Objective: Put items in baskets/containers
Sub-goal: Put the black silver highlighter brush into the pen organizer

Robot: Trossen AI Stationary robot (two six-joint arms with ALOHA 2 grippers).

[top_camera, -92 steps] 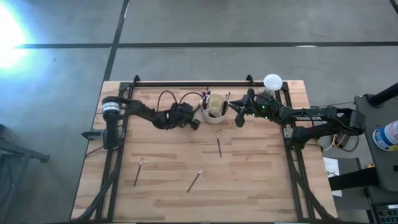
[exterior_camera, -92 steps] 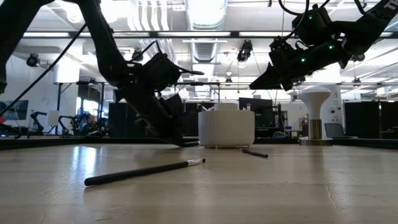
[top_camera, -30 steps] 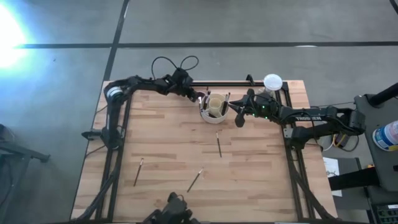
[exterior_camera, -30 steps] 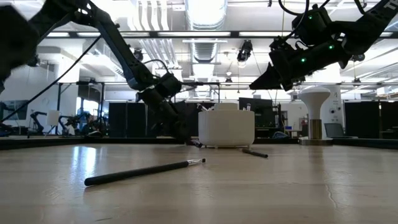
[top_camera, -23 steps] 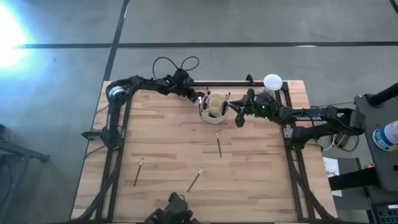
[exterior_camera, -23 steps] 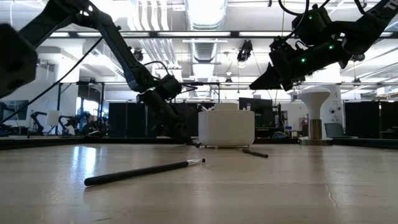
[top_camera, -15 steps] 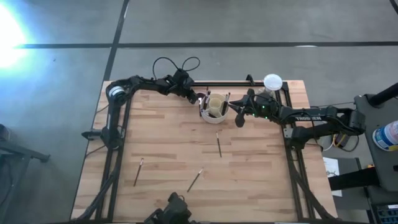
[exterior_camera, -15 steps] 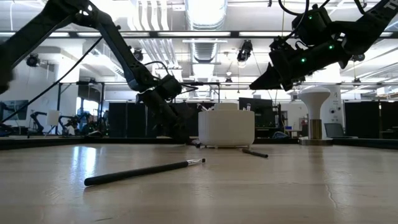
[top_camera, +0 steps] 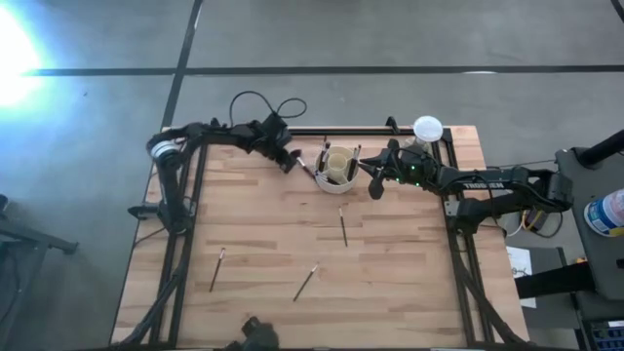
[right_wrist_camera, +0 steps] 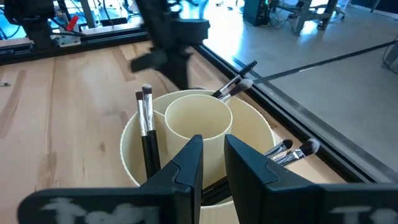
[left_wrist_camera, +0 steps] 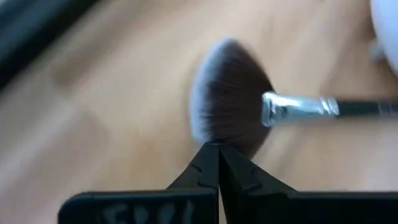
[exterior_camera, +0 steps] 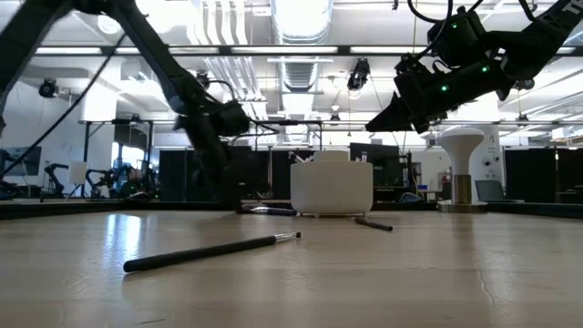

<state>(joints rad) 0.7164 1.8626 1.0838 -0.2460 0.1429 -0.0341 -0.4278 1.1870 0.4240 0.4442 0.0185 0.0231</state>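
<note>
Left hand (left_wrist_camera: 217,149), fingers pinched fully together, is nipping the bristles of a fan brush (left_wrist_camera: 231,118) lying on the bench (top_camera: 263,224) just beside the cup (top_camera: 338,168); next, probably lifting it in. Right hand (top_camera: 371,174), slightly parted, is hovering empty above the cup.

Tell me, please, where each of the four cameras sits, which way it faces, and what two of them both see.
High view: above the table, facing straight down; both arms show.
Low view: at table height, facing level across it; both arms come in from above.
Left wrist view: on the left arm, facing a fan brush lying on the wood past its shut jaws.
Right wrist view: on the right arm, hanging above the cream holder, facing down into it.
Shared: high, low and right wrist views all show the cream holder.
</note>
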